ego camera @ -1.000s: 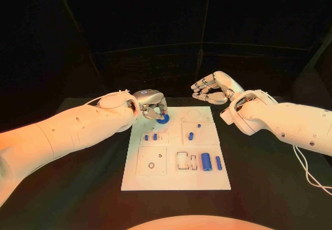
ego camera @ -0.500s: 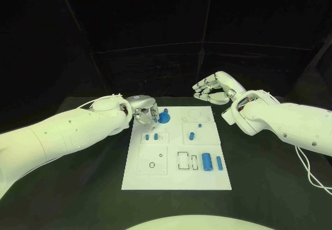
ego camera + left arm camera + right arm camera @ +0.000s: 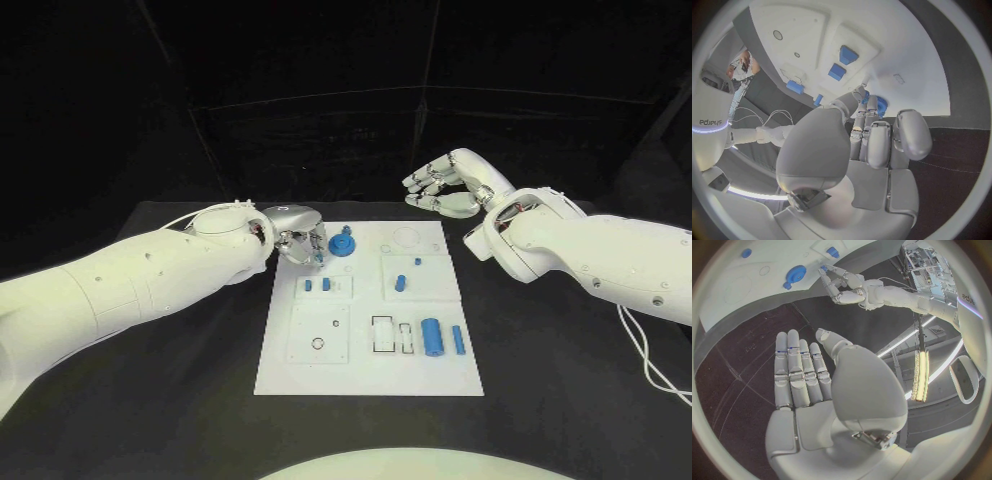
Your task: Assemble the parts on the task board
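The white task board [image 3: 361, 375] lies in the middle of the black table. A round blue part [image 3: 342, 244] sits on its far left corner area, also seen as the round blue part [image 3: 795, 275]. My left hand [image 3: 296, 240] hovers just left of it, fingers close together and pointing down, with a small gap to the part in the right wrist view, where the left hand [image 3: 845, 287] holds a small blue piece. In the left wrist view the fingertips [image 3: 870, 107] partly hide the blue part [image 3: 878, 106]. My right hand [image 3: 447, 185] is raised beyond the board's far right corner, palm flat, empty.
On the board's near right lie a thick blue cylinder [image 3: 430, 336] and a thin blue rod [image 3: 457, 340]. Small blue pieces stand at mid-left [image 3: 310, 285] and mid-right [image 3: 400, 283]. Black table surrounds the board on all sides.
My left hand has drawn a little to the left; the round blue part stays on the board. The right hand has not moved.
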### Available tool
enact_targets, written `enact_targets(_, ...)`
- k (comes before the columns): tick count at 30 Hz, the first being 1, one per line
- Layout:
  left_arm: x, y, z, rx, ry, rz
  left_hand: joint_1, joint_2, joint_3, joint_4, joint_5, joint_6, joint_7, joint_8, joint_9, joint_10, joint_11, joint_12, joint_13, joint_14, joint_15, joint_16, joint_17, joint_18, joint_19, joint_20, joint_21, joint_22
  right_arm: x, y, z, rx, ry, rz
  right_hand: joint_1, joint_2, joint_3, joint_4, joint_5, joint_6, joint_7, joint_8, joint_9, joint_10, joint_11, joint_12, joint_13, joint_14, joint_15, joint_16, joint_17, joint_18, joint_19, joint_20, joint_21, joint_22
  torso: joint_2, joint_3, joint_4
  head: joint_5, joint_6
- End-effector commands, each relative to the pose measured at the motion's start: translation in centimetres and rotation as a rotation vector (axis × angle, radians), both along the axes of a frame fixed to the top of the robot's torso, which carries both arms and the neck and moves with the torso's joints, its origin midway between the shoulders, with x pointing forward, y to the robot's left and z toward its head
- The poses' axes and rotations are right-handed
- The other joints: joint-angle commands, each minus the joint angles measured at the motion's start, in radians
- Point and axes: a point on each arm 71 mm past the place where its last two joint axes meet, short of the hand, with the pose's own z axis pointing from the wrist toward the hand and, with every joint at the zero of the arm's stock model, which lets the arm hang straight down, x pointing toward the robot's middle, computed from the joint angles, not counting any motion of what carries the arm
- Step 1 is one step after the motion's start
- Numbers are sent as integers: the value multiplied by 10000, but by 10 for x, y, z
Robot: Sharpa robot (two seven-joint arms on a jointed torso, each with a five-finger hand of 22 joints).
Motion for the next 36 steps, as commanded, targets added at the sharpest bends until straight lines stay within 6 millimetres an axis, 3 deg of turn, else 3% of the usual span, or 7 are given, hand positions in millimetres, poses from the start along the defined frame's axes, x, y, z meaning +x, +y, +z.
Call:
enact_targets(1,0,0,-2,86,232,33,-94,3,48,-22,39,69,-23,13,3,79,-26,-41,9,265,-65,28,-10,-162,-21,-65,36,12,0,1,2,42,-31,109,-15,71,-40,-38,23,27,61,-38,2,-20,68,-22,-17,71,28,-24,-10,15,-2,60,-48,-10,4,-7,-5,11,17)
enact_targets(27,-2,-6,-13,255,495,-135,-109,-1,53,-25,27,72,-25,8,1,81,-26,-54,9,263,-66,27,-17,-162,-24,-65,36,15,0,2,2,52,-32,129,-6,85,-38,-48,19,25,67,-39,1,-27,72,-22,-17,75,31,-54,-37,16,0,63,-75,-28,5,1,18,-16,-9)
enact_targets(36,-2,-5,-14,292,524,-96,-132,-11,55,-31,10,70,-26,0,-3,84,-25,-72,9,262,-66,31,-13,-160,-31,-65,30,12,0,2,1,46,-21,119,-6,85,-38,-48,19,25,67,-39,1,-27,72,-22,-17,75,31,-54,-37,16,0,63,-75,-28,12,-4,-2,2,-30)
